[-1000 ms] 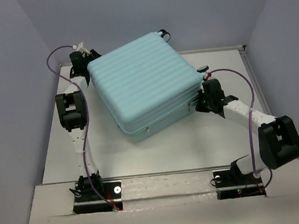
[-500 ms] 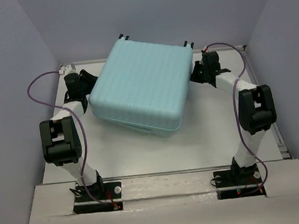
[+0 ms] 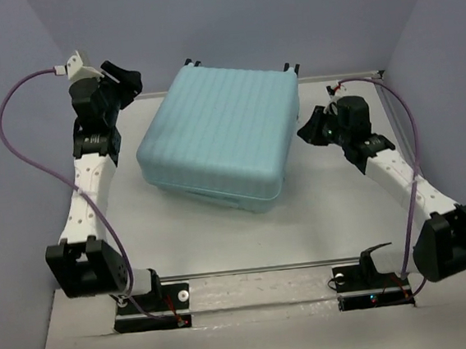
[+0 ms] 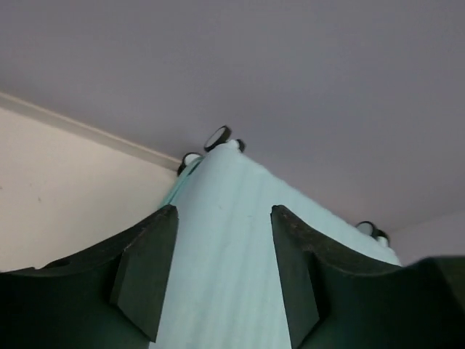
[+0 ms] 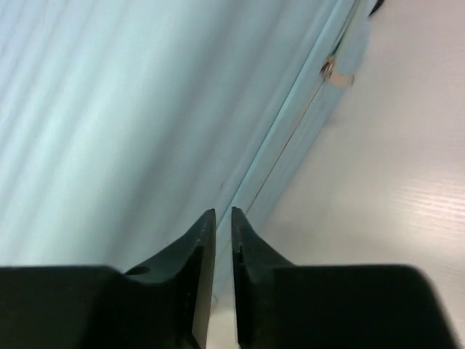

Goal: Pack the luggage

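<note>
The luggage [image 3: 220, 130], a pale aqua ribbed hard-shell suitcase, lies shut and flat in the middle of the table, its wheels [image 3: 191, 61] toward the back wall. My left gripper [image 3: 127, 76] hangs raised off the case's rear left corner, apart from it. In the left wrist view the left gripper [image 4: 224, 218] is open with nothing between its fingers, and the luggage [image 4: 232, 240] and a wheel [image 4: 218, 136] lie beyond. My right gripper [image 3: 306, 131] sits just off the case's right side. The right gripper [image 5: 223, 214] shows a narrow empty gap, next to the luggage [image 5: 109, 109] and its zipper pull [image 5: 330, 70].
The white table [image 3: 223, 241] runs to grey walls at the back and both sides. A raised rail [image 3: 398, 126] borders the table's right edge. Purple cables loop from both wrists, the left one [image 3: 14, 129] arching wide over the left side.
The suitcase swung from a diagonal lie to a squarer one, wheels toward the back. Both grippers then drew away from it; the left rose to the rear left and opened wider, the right parted slightly.
</note>
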Controlling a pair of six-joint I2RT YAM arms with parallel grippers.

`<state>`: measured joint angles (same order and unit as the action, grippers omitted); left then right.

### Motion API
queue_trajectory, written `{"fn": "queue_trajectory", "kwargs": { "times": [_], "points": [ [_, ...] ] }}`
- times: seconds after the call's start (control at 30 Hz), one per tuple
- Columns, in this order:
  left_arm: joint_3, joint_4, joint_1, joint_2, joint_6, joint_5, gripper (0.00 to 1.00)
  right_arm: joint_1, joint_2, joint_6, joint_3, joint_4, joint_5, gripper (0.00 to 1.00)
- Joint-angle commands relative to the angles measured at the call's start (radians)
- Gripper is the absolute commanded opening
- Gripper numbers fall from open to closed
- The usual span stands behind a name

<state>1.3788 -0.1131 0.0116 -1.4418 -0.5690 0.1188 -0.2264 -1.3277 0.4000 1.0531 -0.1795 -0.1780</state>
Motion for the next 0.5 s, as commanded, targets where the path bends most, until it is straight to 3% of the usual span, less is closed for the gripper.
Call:
{"fn": "queue_trajectory", "kwargs": {
  "times": [0.0, 0.1, 0.17, 0.3, 0.47],
  "points": [
    [-0.178, 0.058, -0.12, 0.263, 0.095, -0.01, 0.45, -0.047, 0.119, 0.06, -0.215, 0.086, -0.136, 0.09],
    [-0.39, 0.102, -0.166, 0.444, 0.11, -0.024, 0.2, -0.071, 0.199, 0.066, -0.283, 0.075, -0.146, 0.07],
    [-0.472, 0.153, -0.171, 0.584, 0.113, -0.031, 0.09, -0.071, 0.252, 0.057, -0.313, 0.046, -0.147, 0.07],
    [-0.642, 0.292, -0.174, 0.768, 0.112, 0.053, 0.06, -0.093, 0.298, 0.042, -0.358, 0.02, -0.184, 0.07],
    [-0.849, 0.25, -0.243, 0.938, -0.009, 0.286, 0.06, -0.108, 0.324, 0.004, -0.473, 0.183, -0.284, 0.07]
  ]
}}
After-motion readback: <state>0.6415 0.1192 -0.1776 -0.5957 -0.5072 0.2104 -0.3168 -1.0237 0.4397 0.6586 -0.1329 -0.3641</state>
